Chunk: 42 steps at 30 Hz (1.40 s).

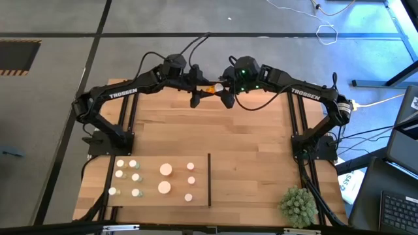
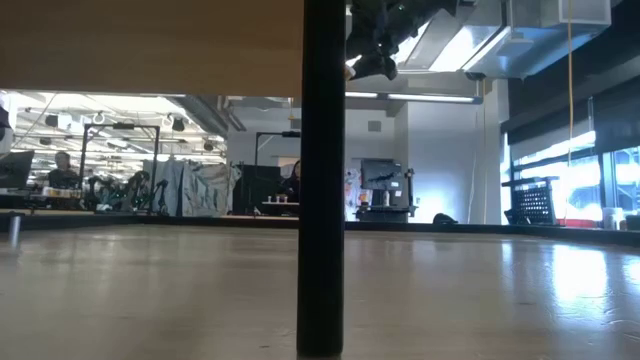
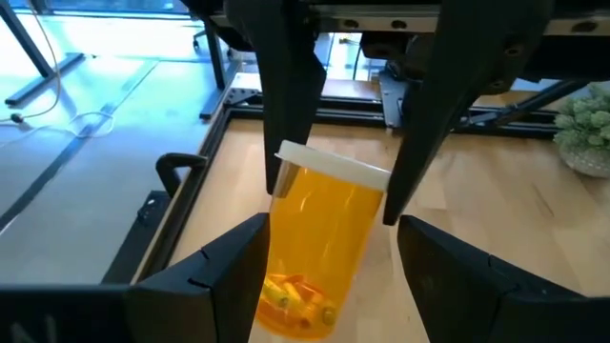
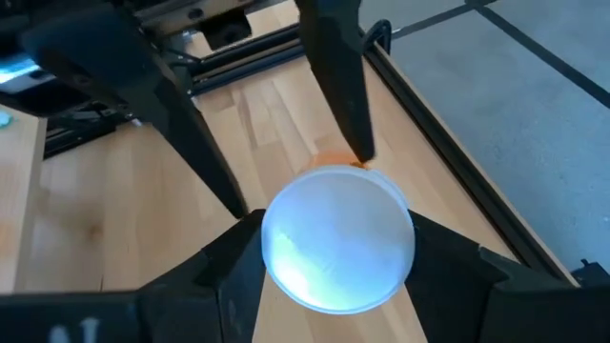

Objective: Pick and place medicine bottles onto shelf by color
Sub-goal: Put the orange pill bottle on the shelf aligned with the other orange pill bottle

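One orange medicine bottle with a white cap and a few pills inside hangs in the air over the table's far edge. My left gripper comes at it from the left and my right gripper from the right, and only the right one is shut on it. The other medicine bottles stand on their bases on the pale shelf at the near left. Greenish ones are at its left, and wider and smaller white-capped ones stand nearer its dark divider. My left gripper has the bottle's lower body, the end with the pills, between its two fingers. It comes roughly level from the table's left, in line with the bottle. The bottle is clear of the table. My right gripper pinches the white cap by its rim between its two fingers. It slants down from the table's right, and the cap's flat top faces its wrist. The orange body points away toward the left arm.
A spiky green plant ball sits at the table's near right corner. Bare planks lie between the shelf and the far edge. In the low view the divider stands as a dark post, with a gripper high above it. People and desks show in the room behind.
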Tool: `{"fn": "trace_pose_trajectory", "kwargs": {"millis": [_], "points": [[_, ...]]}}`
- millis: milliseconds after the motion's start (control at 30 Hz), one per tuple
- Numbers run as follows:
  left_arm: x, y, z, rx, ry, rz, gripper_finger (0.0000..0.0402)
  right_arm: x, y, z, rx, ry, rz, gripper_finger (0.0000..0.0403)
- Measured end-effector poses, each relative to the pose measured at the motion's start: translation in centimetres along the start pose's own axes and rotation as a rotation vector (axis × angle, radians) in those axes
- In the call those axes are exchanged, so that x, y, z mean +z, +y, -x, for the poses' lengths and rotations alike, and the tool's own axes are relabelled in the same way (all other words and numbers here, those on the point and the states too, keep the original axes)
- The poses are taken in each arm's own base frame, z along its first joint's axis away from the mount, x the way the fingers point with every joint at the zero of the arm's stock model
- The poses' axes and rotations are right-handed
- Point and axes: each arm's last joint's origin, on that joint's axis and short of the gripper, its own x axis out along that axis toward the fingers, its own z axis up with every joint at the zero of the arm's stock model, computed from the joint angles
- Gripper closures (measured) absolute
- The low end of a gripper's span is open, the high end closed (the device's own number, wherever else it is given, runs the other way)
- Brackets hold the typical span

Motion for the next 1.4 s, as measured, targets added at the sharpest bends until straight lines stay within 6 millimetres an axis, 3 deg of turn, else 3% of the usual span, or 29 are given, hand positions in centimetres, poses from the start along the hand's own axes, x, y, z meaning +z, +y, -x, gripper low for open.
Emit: {"fn": "trace_pose_trajectory", "kwargs": {"millis": [367,767,1400], "points": [[0.0,0.0,0.0,0.001,-0.001,-0.014,0.0176,0.0,0.4,-0.1,0.007,-0.004,0.018,0.0188],[-1.2,-0.2,-1.8,0.023,0.052,-0.053,0.0176,0.2,0.5,-0.1,0.016,-0.024,0.008,0.0188],[-0.7,-0.3,-1.8,0.009,-0.001,-0.073,0.0176,0.2,0.5,-0.1,0.016,-0.03,0.005,0.0188]]}}
